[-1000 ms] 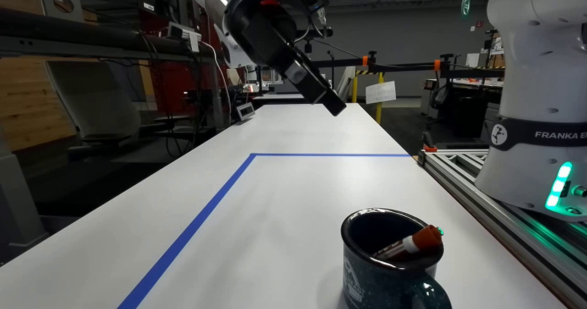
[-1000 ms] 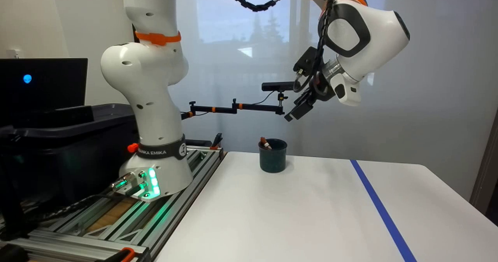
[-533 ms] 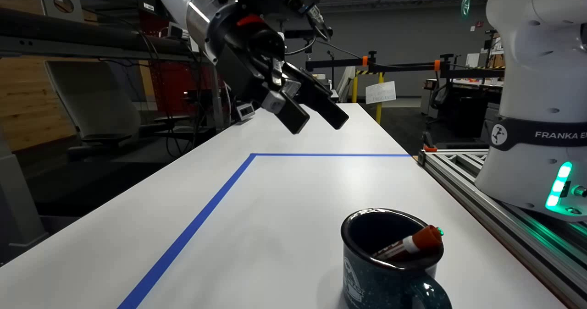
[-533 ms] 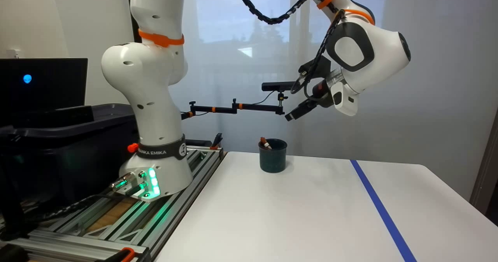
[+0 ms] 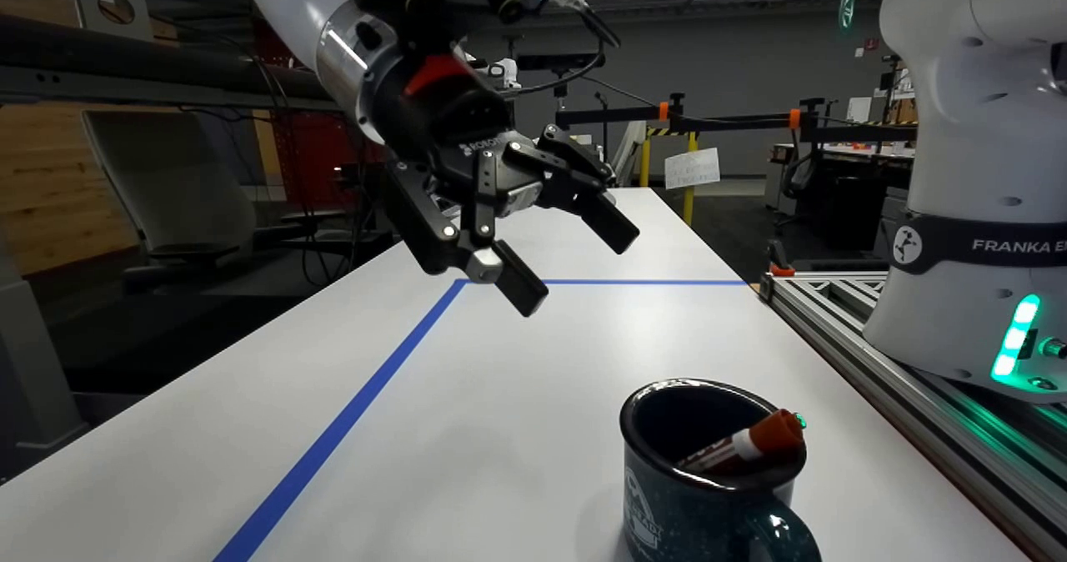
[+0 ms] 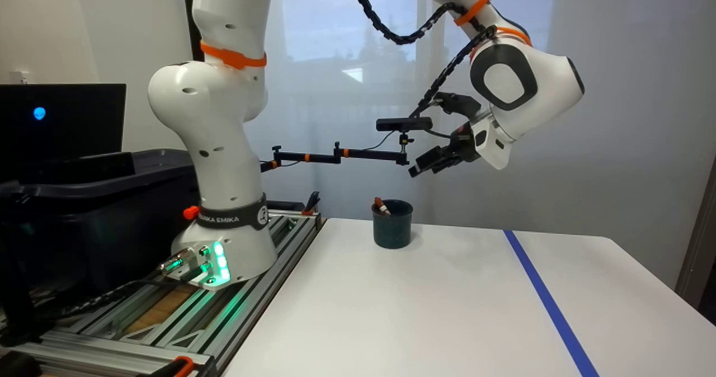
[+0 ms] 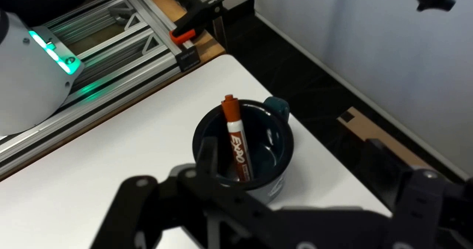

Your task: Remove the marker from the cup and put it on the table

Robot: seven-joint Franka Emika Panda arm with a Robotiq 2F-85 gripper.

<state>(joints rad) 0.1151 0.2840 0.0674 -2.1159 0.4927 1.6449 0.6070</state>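
Note:
The marker [image 5: 775, 434] has an orange-brown cap, a white band and a reddish-brown body; it also shows in an exterior view [image 6: 382, 206] and the wrist view [image 7: 238, 145]. It leans inside the dark teal cup [image 5: 688, 508], its cap above the rim. The cup stands upright on the white table [image 6: 447, 298], and its rim [image 7: 289, 145] shows in the wrist view. My gripper [image 5: 577, 268] is open and empty, tilted, above the table and apart from the cup. In the wrist view its fingers [image 7: 292, 149] are wide apart, and one overlaps the cup's near-left rim in the picture.
Blue tape [image 5: 358, 408] marks lines on the table. The robot base [image 6: 229, 237] stands on a metal frame beside the table edge near the cup. A camera on a black bar [image 6: 369, 154] reaches across behind the cup. The cup's handle [image 7: 278, 106] points toward the table's edge.
My gripper has turned about its wrist, and its fingers, overlapping in an exterior view before, now show wide apart. It has come slightly lower. The cup and marker have not moved.

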